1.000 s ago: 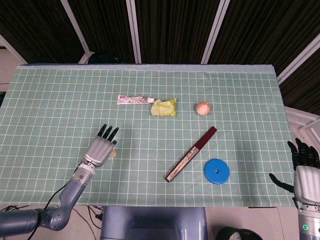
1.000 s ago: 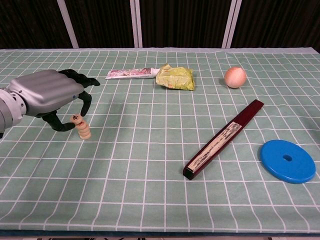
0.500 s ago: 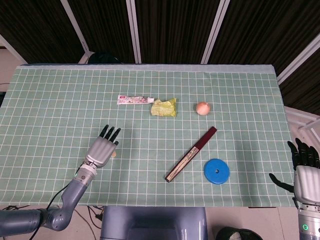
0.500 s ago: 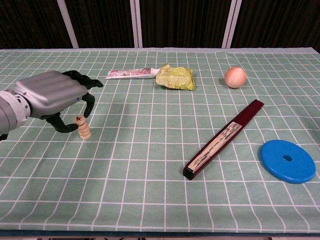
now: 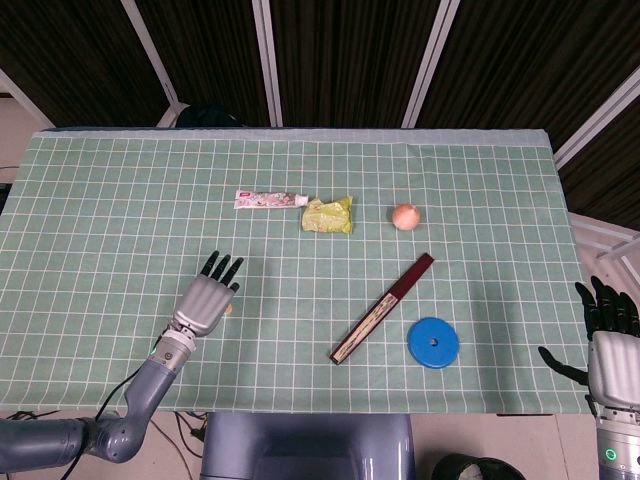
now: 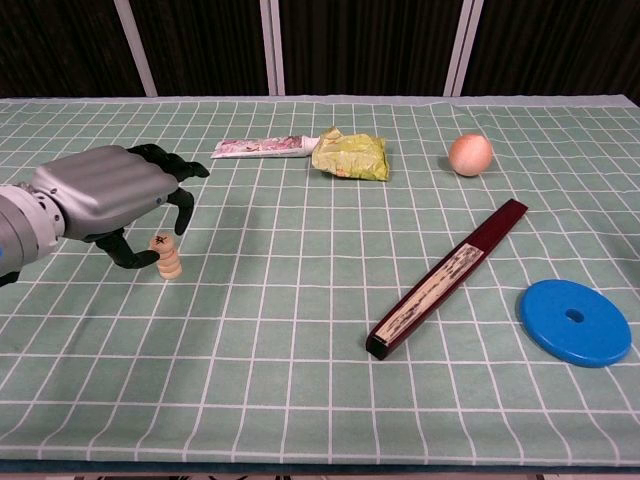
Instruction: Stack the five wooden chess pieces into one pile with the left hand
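Green gridded cloth covers the desk (image 6: 320, 400), and everything on it sits well apart from the work at the left. Largest of the task's things is the left hand (image 6: 105, 192), arched over the pile of wooden chess pieces (image 6: 167, 256) with its dark fingers (image 6: 183, 205) curled down around the top disc; in the head view the hand (image 5: 206, 300) hides nearly all of the pile. Whether the fingertips actually touch the top piece or only cage it, I cannot tell. The right hand (image 5: 608, 345) hangs off the desk's right edge, fingers apart and holding nothing.

Next in size come the long dark red folding fan (image 6: 447, 277), the blue disc (image 6: 575, 321), the yellow-green crumpled packet (image 6: 350, 155), the toothpaste tube (image 6: 260, 148) and the small orange ball (image 6: 470, 154); none is near the pile.

The pile itself stands upright near the desk's left front, several discs high, with no loose piece visible beside it, so stacking looks nearly or fully done. The step in hand, as I judge it, is letting go cleanly: spread the fingers outward before lifting, rise straight up, and avoid any sideways drag, since a narrow column of smooth discs would topple at a slight nudge.
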{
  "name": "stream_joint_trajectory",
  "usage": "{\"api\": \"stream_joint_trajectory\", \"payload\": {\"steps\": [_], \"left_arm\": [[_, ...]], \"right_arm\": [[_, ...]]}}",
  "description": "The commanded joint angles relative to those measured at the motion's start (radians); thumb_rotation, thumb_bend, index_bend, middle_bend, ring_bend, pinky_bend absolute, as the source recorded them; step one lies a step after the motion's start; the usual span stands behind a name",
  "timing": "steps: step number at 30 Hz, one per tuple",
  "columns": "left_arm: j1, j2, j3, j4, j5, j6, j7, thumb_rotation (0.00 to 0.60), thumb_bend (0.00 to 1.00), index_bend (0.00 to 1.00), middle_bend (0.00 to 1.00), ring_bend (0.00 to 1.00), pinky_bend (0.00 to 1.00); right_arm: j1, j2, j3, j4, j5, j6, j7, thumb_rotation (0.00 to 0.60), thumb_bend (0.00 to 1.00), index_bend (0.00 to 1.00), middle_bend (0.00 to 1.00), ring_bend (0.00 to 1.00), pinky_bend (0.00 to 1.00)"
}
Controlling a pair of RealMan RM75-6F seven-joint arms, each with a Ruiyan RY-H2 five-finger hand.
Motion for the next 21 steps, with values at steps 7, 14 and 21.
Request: {"api": "stream_joint_trajectory", "payload": {"steps": [7, 14, 21], "left_arm": [[0.034, 0.094, -0.014, -0.121, 0.076, 0.093, -0.053, 0.600, 0.31, 0.31, 0.00, 0.00, 0.00], [0.189, 0.267, 0.061, -0.209, 0.265, 0.274, -0.289, 0.600, 0.29, 0.23, 0.00, 0.00, 0.00], [0.330, 0.409, 0.110, -0.171, 0.342, 0.406, -0.528, 0.600, 0.28, 0.08, 0.00, 0.00, 0.00]], "right_arm": [[0.000, -0.001, 0.000, 0.002, -0.002, 0.003, -0.001, 0.600, 0.23, 0.08, 0.01, 0.00, 0.00], [-0.002, -0.005, -0.004, 0.011, -0.029, 0.022, 0.002, 0.600, 0.23, 0.08, 0.01, 0.00, 0.00], [0.002, -0.003, -0.023, 0.031, -0.085, 0.033, -0.015, 0.600, 0.23, 0.08, 0.01, 0.00, 0.00]]}}
